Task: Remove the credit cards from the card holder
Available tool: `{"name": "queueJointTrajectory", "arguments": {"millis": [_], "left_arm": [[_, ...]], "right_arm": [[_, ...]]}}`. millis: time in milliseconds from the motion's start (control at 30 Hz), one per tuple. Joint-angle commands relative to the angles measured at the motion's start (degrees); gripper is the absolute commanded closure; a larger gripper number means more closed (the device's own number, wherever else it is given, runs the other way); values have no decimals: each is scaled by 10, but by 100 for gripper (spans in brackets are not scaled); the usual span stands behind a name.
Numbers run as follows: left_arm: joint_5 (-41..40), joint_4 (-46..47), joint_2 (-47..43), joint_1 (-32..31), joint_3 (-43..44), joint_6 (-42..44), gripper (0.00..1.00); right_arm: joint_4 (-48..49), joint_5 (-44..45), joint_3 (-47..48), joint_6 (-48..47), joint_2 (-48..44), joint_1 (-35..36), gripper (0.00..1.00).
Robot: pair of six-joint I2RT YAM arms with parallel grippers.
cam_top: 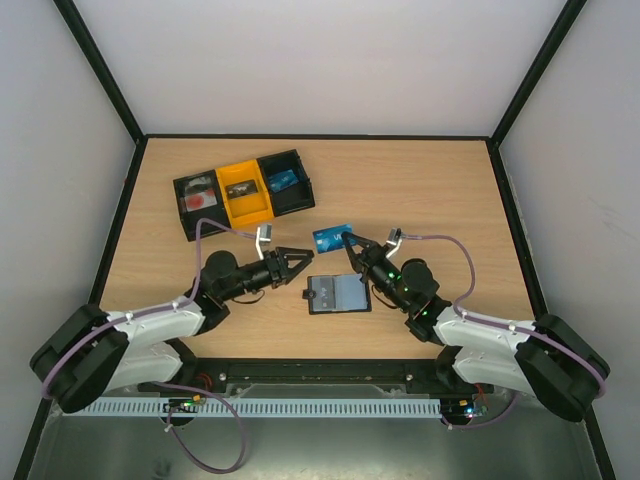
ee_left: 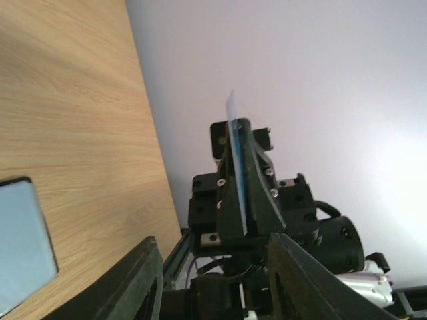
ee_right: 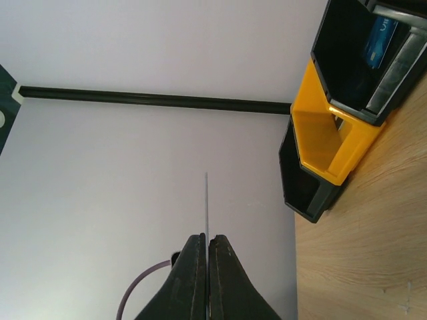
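Note:
The card holder [cam_top: 338, 293] lies open on the table between the two arms, its grey-blue inner panels up; one corner of it [ee_left: 20, 247] shows in the left wrist view. My right gripper [cam_top: 351, 241] is shut on a light blue credit card [cam_top: 331, 237], held above the table just beyond the holder. The right wrist view shows that card edge-on [ee_right: 206, 200] between the closed fingers of the right gripper [ee_right: 207, 237]. My left gripper [cam_top: 305, 259] points right toward that card, open, with nothing in it. From the left gripper [ee_left: 213, 240], the held card [ee_left: 238, 167] is straight ahead.
A black-and-yellow three-compartment tray [cam_top: 243, 190] stands at the back left, and its yellow middle bin [ee_right: 320, 143] also shows in the right wrist view. Its right bin holds another blue card [cam_top: 283, 180] [ee_right: 380, 37]. Grey walls enclose the table.

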Motion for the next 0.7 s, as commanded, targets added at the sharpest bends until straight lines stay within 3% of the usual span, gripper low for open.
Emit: {"name": "queueJointTrajectory", "arguments": {"millis": [0, 333, 667], "left_arm": [[1, 40, 17, -3, 37, 16, 56], [18, 70, 43, -4, 46, 16, 74], [39, 81, 60, -7, 57, 14, 83]], "right_arm": [[22, 6, 14, 13, -4, 5, 98], [7, -2, 3, 21, -15, 7, 98], [12, -6, -1, 27, -5, 7, 98]]}}
